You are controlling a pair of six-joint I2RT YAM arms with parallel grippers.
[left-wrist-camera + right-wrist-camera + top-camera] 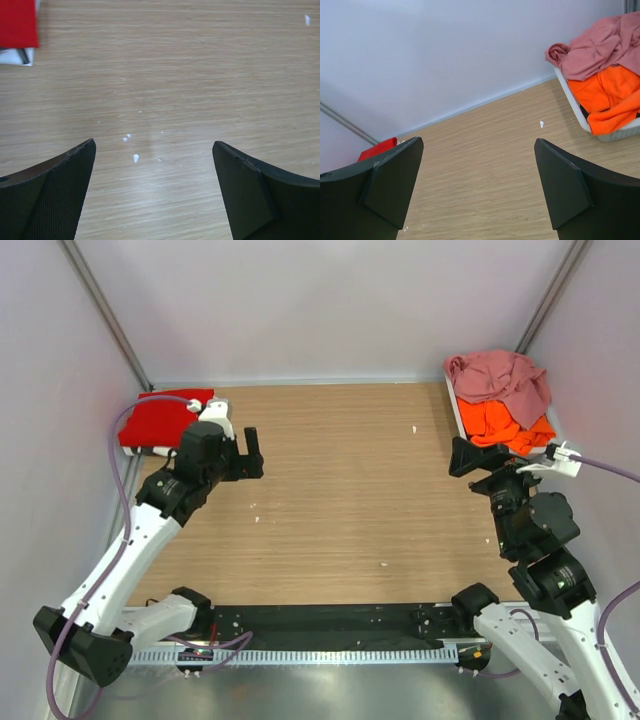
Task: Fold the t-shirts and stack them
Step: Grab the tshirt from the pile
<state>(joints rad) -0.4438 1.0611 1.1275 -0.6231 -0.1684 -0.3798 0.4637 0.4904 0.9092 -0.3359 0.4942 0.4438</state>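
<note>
Top external first: judged the work to sit between shirts, with one done and a fresh pick-up due. Found the red t-shirt (pixel 165 418) lying folded flat at the far left corner of the table (pixel 350 490), on a white support too hidden to identify. Saw the left gripper (pixel 255 455) just beside it, fingers wide apart and holding nothing; likewise the right gripper (pixel 458 458), spread and unladen, near the white basket (pixel 453 400) at the far right. Noted in that basket the pink t-shirt (pixel 500 375) crumpled on top and spilling over the rim, with the orange t-shirts (pixel 505 423) bunched beneath. Reckoned the next move to call for reaching the right arm into the basket, pinching the pink cloth high, and lifting it free without dragging orange along.
</note>
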